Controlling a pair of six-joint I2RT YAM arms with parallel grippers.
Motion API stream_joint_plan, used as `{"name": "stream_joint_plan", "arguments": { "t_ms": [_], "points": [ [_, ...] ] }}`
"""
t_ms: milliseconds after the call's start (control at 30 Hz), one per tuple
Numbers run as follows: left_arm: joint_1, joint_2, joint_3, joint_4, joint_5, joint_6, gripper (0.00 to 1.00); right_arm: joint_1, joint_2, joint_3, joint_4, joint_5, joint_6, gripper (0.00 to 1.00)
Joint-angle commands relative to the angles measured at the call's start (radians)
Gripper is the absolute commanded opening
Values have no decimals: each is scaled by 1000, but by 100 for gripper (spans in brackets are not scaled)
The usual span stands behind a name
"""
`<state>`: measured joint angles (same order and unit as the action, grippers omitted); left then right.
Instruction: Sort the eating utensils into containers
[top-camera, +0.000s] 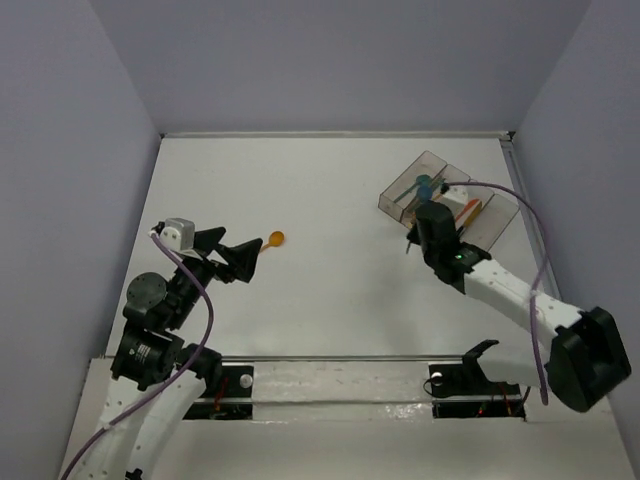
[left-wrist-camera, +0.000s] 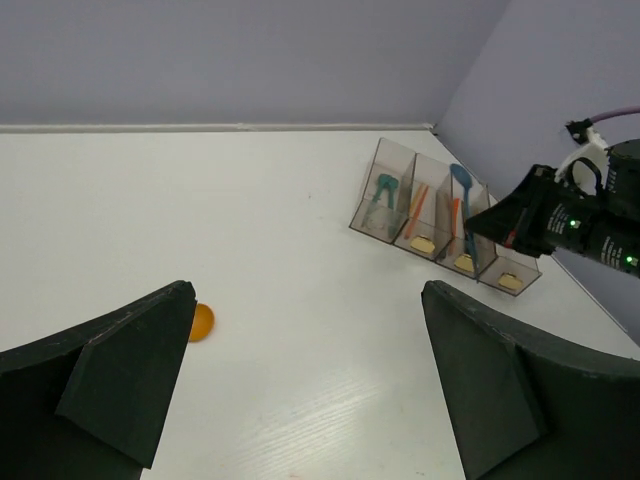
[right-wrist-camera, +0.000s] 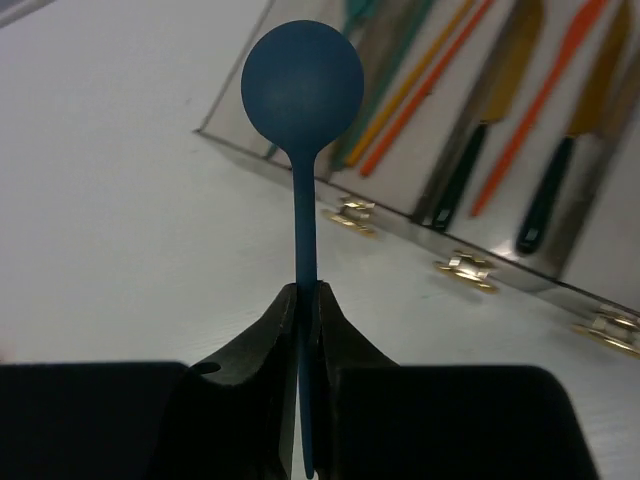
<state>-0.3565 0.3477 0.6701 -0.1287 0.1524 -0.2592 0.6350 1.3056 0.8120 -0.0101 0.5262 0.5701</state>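
Note:
My right gripper (top-camera: 425, 208) is shut on the handle of a dark blue spoon (right-wrist-camera: 302, 85), holding it upright just in front of the row of four smoky-grey bins (top-camera: 392, 196). In the right wrist view the jaws (right-wrist-camera: 308, 300) pinch the handle and the bins (right-wrist-camera: 300, 160) lie beyond. They hold teal, orange and dark utensils (right-wrist-camera: 520, 110). My left gripper (left-wrist-camera: 310, 300) is open and empty, well above the table. An orange spoon (top-camera: 276, 238) lies below its tip. Only the bowl (left-wrist-camera: 200, 322) shows beside the left finger, with the handle hidden.
The bins (left-wrist-camera: 440, 215) stand at the far right near the right wall. White table (top-camera: 330, 300) lies between the arms. Purple walls enclose the back and sides.

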Motion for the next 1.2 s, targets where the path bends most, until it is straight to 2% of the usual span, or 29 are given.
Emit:
{"name": "stream_joint_plan", "arguments": {
  "t_ms": [0, 67, 133, 167, 233, 400, 633, 800, 900, 967, 1000, 1033, 1067, 1167],
  "points": [
    [-36, -29, 28, 40, 30, 8, 99, -176, -276, -126, -117, 144, 44, 0],
    [-50, -33, 29, 38, 29, 9, 99, -294, -377, -158, -158, 146, 8, 0],
    [-73, -45, 31, 38, 24, 11, 99, -375, -404, -169, -171, 137, -4, 0],
    [-73, -49, 31, 40, 22, 9, 99, -459, -399, -174, -163, 98, -21, 0],
    [-73, -59, 33, 34, 9, 9, 99, -552, -344, -148, -142, 54, -53, 0],
    [-105, -70, 34, 26, -8, 14, 99, -653, -174, -61, -96, 57, -117, 0],
    [-125, -79, 34, 24, -10, 18, 99, -704, -37, -14, -62, -6, -141, 0],
    [-134, -73, 36, 24, -8, 18, 99, -704, -6, -11, -48, -12, -130, 12],
    [-134, -67, 34, 26, -8, 18, 99, -704, -3, -11, -41, -38, -127, 12],
    [-134, -62, 36, 26, -8, 18, 99, -704, 6, -2, -57, -19, -110, 22],
    [-134, -59, 34, 24, -7, 18, 99, -704, 9, -1, -59, -22, -110, 31],
    [-134, -58, 34, 24, -8, 18, 99, -704, 14, 6, -65, -31, -113, 43],
    [-134, -56, 33, 26, -5, 18, 99, -704, 24, 21, -88, -41, -113, 62],
    [-134, -46, 34, 26, -7, 18, 99, -704, 14, 36, -111, -103, -110, 69]
  ]
}}
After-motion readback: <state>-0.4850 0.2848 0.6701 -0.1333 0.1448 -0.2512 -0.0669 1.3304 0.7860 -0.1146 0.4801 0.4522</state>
